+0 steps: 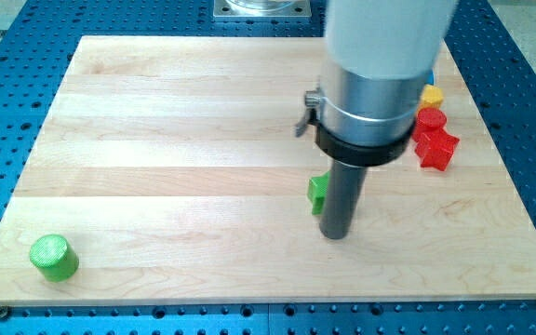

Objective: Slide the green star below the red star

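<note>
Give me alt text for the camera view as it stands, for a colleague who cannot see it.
My tip rests on the pale wooden board, at the near side of a green star-shaped block that the rod partly hides. A red star-shaped block, a red cylinder and a yellow block cluster at the view's right; a green cylinder stands bottom left.

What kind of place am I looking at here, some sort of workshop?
Most likely a robotics lab test bench. A wooden board lies on a blue metal table drilled with rows of holes, a robot arm's rod ends at my tip beside a green block, and small red blocks sit nearby.
</note>
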Tool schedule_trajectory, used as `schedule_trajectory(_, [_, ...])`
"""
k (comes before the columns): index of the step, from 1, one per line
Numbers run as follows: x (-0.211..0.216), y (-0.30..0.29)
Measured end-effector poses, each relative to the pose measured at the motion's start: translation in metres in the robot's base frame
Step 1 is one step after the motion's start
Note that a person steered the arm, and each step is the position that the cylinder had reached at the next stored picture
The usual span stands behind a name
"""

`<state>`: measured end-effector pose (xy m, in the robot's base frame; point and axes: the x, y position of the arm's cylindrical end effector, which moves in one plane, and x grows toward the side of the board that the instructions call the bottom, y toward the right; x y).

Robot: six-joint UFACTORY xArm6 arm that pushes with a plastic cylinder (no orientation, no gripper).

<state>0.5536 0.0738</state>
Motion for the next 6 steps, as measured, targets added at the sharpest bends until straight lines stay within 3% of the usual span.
schedule_trajectory(1, [0.002,-0.051])
schedule_trajectory(2, [-0.01,-0.051])
schedule_trajectory(4, [-0.015,-0.012])
schedule_trajectory(5, [-0.015,0.039])
schedule_trajectory(6, [-0.016,0.037])
